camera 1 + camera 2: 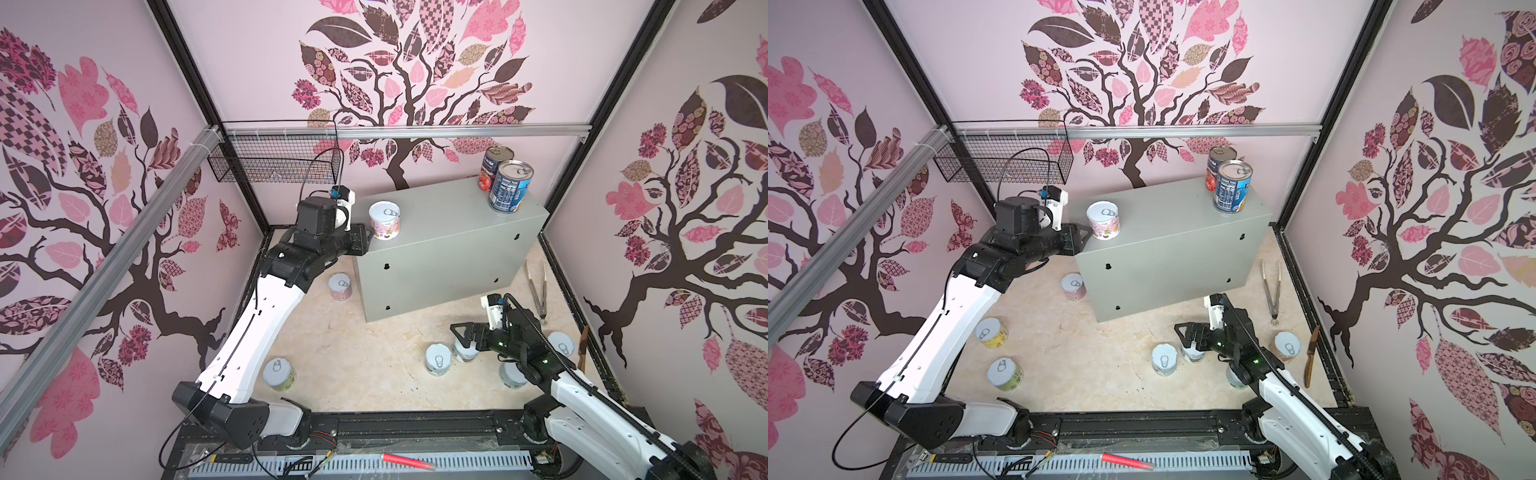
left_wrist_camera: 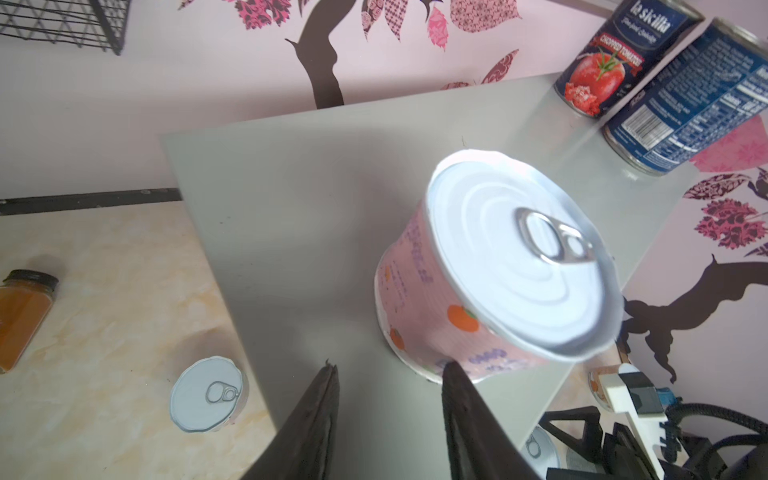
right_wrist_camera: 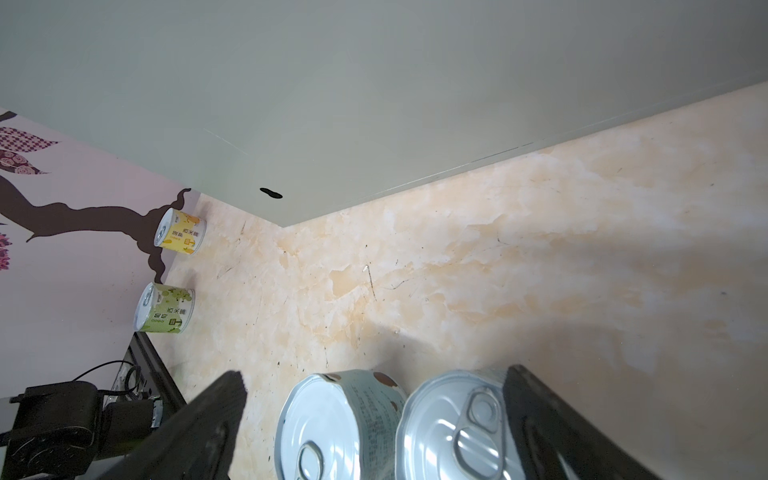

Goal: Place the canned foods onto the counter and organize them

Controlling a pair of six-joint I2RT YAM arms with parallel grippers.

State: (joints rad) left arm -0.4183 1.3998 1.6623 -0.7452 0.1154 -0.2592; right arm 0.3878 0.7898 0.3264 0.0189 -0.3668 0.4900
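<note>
Left gripper was partly open, empty, by the pink can at counter's left edge; 1 bump could've toppled it. Right gripper gaped, empty.

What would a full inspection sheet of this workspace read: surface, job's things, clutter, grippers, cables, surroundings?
Surface: beige marbled floor, scratched and speckled.
Job's things: counter holds pink can at its left edge, tomato can and blue can at its far right corner; seven short cans stand on the floor.
Clutter: tongs, knife, spice jar, red pen.
Grippers: left gripper partly open beside pink can, holding nothing; right gripper open above two of those cans.
Cables: black cable arcs up from left wrist; loose wires at the front.
Surroundings: wire basket on back wall; pink tree-patterned walls.
</note>
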